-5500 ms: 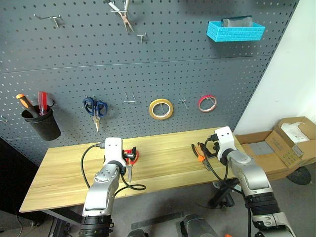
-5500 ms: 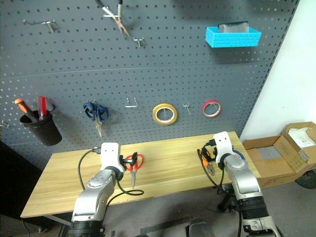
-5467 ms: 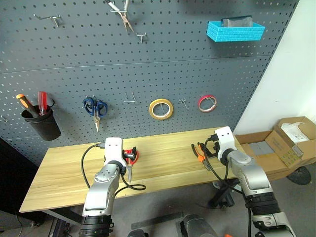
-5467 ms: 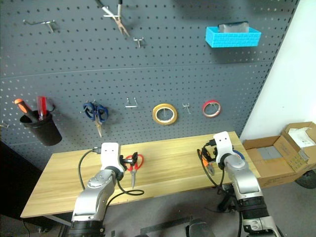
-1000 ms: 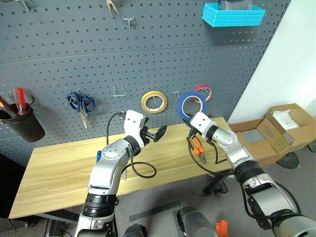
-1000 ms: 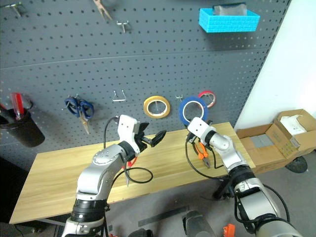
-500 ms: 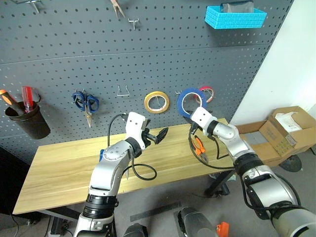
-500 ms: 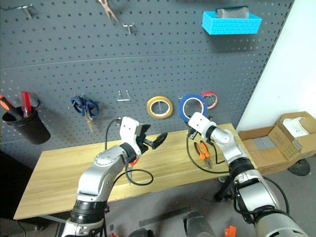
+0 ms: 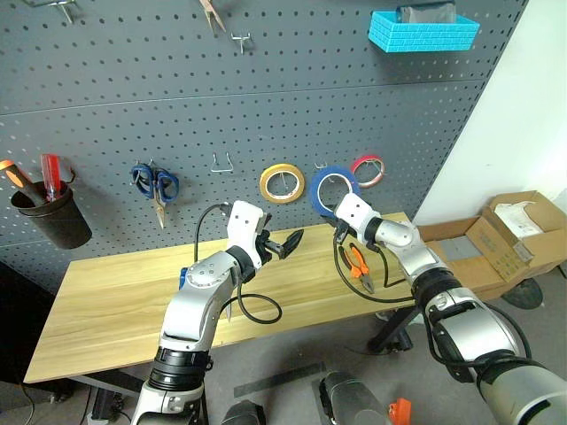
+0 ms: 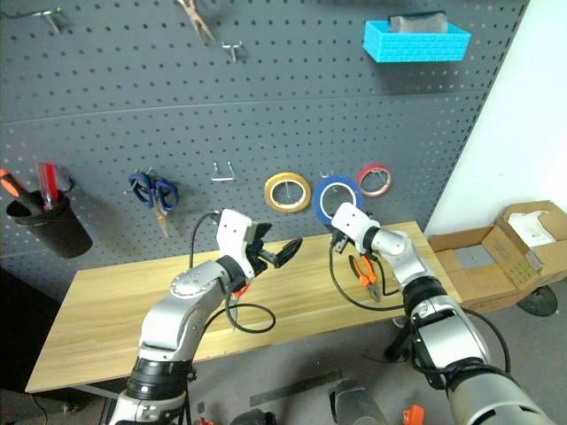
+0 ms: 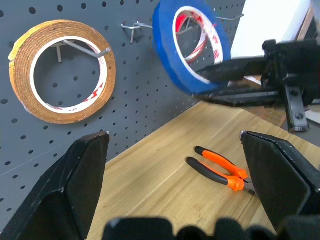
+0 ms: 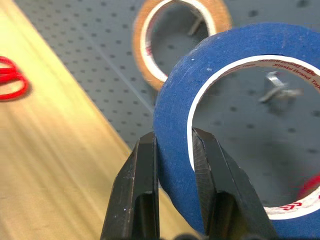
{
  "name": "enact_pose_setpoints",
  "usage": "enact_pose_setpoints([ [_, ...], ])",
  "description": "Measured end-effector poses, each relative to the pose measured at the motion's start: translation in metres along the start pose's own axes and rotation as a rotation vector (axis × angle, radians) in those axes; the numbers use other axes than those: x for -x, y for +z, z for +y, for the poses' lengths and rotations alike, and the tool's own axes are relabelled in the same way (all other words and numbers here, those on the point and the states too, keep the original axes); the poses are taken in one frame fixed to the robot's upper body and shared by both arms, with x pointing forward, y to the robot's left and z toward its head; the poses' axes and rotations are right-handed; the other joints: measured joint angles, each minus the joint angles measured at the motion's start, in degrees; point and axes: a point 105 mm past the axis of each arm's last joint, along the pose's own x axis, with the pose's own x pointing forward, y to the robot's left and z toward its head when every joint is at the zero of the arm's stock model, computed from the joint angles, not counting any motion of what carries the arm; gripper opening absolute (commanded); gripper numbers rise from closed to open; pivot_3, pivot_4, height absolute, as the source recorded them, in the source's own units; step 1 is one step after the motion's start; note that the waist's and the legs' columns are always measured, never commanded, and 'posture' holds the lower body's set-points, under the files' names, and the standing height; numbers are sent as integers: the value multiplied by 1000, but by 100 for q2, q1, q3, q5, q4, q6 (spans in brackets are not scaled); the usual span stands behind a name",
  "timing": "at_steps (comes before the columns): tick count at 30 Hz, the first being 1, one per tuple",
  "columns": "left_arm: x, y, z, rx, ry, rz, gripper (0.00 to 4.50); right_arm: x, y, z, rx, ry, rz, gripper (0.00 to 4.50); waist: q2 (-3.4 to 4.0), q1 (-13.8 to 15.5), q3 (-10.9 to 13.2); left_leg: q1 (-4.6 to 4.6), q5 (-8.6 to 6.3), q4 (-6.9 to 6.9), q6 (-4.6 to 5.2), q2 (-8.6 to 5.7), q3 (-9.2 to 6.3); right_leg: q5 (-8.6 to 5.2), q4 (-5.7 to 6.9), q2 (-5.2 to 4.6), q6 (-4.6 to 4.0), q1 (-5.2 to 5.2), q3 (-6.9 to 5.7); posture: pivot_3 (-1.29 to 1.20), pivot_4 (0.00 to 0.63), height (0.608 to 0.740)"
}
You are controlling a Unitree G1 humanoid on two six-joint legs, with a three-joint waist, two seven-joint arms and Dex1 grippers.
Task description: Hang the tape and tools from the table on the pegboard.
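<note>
So the tape (image 12: 235, 115) is a thin blue ring with a whitish core, and I'd guess it weighs next to nothing. It looks stiff enough to keep its shape under a pinch, but the outer face is probably slick and the band is narrow, so it could swing or twist in a grip. Best hold is pretty much what's happening here: pinch across the band at the bottom, one finger inside the core and one outside, which leaves the whole hole free to go over a hook.

The right gripper (image 12: 175, 165) has its fingers (image 12: 145, 190) starting to open on that lower edge, with the tape upright and facing the pegboard (image 9: 266, 106). The roll is up off the bench (image 9: 115, 305), between the yellow roll (image 9: 282, 184) and the pink-red roll (image 9: 369, 168), with a bare hook (image 12: 277, 86) showing through its hole. Can't tell whether it's touching the hook yet.

The left gripper (image 9: 282, 243) hangs over the bench with its fingers spread wide and nothing in them.

The pliers (image 9: 357, 262) lie flat on the bench under the right arm, and the red scissors (image 12: 11, 82) are further along it.
</note>
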Motion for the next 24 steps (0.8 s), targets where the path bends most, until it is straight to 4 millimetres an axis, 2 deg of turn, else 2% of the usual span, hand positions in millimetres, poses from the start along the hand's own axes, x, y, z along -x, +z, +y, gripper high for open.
enact_pose_setpoints([
  [5, 1, 0, 1, -4, 4, 1, 4500, 1, -3, -6, -14, -18, 18, 2282, 0, 12, 0, 1, 0, 0, 0, 0, 0, 0, 1, 0, 0, 0, 1, -85, 59, 740],
  [11, 3, -2, 0, 0, 5, 3, 4500, 9, -7, -12, -1, -37, 25, 4306, 0, 67, 0, 3, 0, 0, 0, 0, 0, -2, 5, 0, -3, 0, 0, -90, 71, 740],
  [12, 4, -4, 0, 4, 8, 9, 4500, 12, -11, -10, -7, -38, 36, 4484, 0, 85, 0, 3, 0, 0, 0, 0, 0, -3, 6, 1, -4, 0, 1, -92, 74, 740],
  [15, 9, -16, 0, 4, 9, 40, 4500, 22, -26, 2, -49, -40, 85, 4484, 1, 119, 1, 4, 0, -1, 0, 1, 2, -7, 10, 1, -9, -1, 2, -108, 99, 740],
  [19, 22, -44, -7, -47, -33, 128, 4500, 37, -48, 18, -149, -53, 213, 4484, 10, 120, 10, 11, 0, 1, 0, 1, 5, -26, 33, 1, -34, -7, 6, -131, 136, 740],
  [24, 42, -80, -18, -207, -159, 251, 4500, 43, -55, 33, -413, -103, 378, 4484, 27, 110, 78, 45, 0, 5, 0, 11, 3, -61, 98, 13, -83, -13, 8, -136, 176, 740],
])
